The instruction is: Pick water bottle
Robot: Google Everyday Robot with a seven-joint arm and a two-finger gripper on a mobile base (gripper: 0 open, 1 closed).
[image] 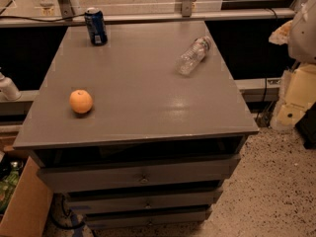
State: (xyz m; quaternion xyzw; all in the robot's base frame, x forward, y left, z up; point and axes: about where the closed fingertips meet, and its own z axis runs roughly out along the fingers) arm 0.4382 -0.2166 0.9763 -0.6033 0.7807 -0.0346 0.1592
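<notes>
The water bottle is clear, crinkled plastic with a whitish cap. It lies on its side at the far right of the grey cabinet top, cap pointing to the far right. My arm's white and cream parts show at the right edge of the view. The gripper hangs there, beside and higher than the cabinet top and well to the right of the bottle. It holds nothing that I can see.
A blue soda can stands upright at the far left of the top. An orange sits near the left front. The cabinet has drawers below. A cardboard box stands on the floor at the left, and a rail runs behind.
</notes>
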